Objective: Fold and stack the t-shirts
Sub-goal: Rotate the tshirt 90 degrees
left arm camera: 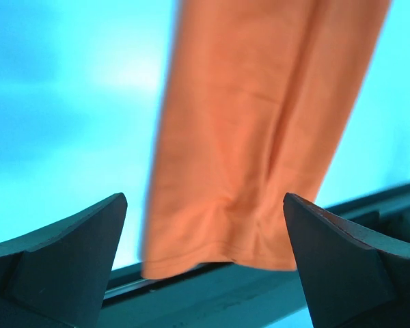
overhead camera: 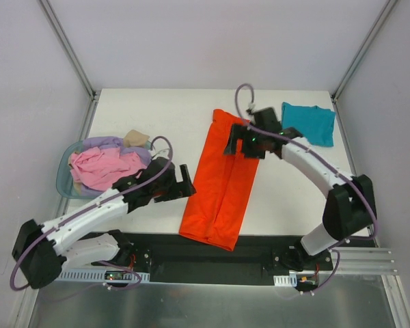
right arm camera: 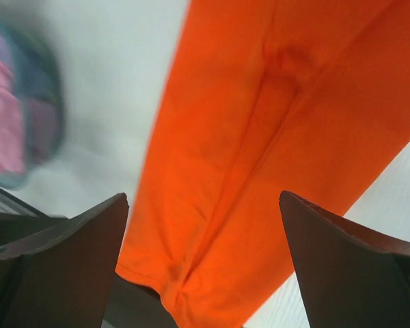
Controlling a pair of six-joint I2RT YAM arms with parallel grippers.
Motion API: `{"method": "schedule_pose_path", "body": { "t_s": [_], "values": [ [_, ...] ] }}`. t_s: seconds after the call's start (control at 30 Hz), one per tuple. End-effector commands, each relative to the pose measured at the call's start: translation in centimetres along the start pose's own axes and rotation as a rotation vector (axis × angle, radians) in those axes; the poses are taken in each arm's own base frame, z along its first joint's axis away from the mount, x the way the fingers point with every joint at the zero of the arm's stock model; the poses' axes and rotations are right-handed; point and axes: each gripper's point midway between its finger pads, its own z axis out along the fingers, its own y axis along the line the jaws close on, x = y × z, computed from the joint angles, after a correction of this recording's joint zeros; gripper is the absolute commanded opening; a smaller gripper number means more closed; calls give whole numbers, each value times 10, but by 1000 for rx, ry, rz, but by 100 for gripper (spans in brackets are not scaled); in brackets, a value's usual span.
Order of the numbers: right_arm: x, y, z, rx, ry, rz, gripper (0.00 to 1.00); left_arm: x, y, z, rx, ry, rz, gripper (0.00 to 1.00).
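Note:
An orange-red t-shirt (overhead camera: 222, 181) lies folded into a long strip down the middle of the table, its near end hanging over the front edge. A folded teal t-shirt (overhead camera: 309, 121) rests at the back right. My left gripper (overhead camera: 183, 183) hovers open just left of the strip, which fills the left wrist view (left arm camera: 260, 137). Over the strip's far end my right gripper (overhead camera: 238, 145) stands open, looking down its length (right arm camera: 260, 157). Neither holds anything.
A translucent blue basket (overhead camera: 64, 179) at the left edge holds pink (overhead camera: 102, 167), lavender (overhead camera: 106, 143) and tan (overhead camera: 135, 139) shirts. The black rail (overhead camera: 191, 256) runs along the table's front edge.

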Motion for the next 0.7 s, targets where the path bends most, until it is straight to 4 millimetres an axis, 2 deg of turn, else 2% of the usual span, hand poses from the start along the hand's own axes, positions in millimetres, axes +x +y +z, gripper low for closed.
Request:
{"method": "schedule_pose_path", "body": {
  "t_s": [0.0, 0.03, 0.1, 0.13, 0.23, 0.27, 0.33, 0.47, 0.5, 0.57, 0.6, 0.67],
  "values": [
    [75, 3, 40, 48, 151, -19, 97, -9, 41, -17, -68, -99, -12, 99],
    [87, 1, 49, 59, 187, -18, 97, -10, 41, -19, -63, -114, -8, 99],
    [99, 2, 61, 68, 226, -20, 97, -11, 42, -23, -50, -131, -2, 99],
    [109, -5, 73, 86, 268, -11, 97, -12, 43, -24, -50, -137, 0, 99],
    [113, -11, 90, 112, 315, -15, 97, -11, 47, -24, -61, -148, -8, 99],
    [119, -19, 100, 136, 348, -11, 97, -11, 46, -24, -60, -147, -8, 99],
    [116, -24, 107, 166, 358, -14, 97, -11, 44, -24, -53, -139, -1, 99],
    [110, -46, 122, 222, 383, 7, 97, -15, 38, -27, -30, -143, 24, 99],
    [115, -56, 129, 251, 410, 18, 97, -16, 36, -27, -24, -146, 28, 99],
    [100, -62, 137, 258, 394, 21, 97, -19, 30, -31, -4, -151, 37, 99],
    [104, -71, 143, 278, 423, 25, 97, -19, 28, -33, 7, -150, 42, 99],
    [82, -75, 150, 272, 397, 25, 97, -23, 20, -38, 36, -154, 59, 99]
  ]
}}
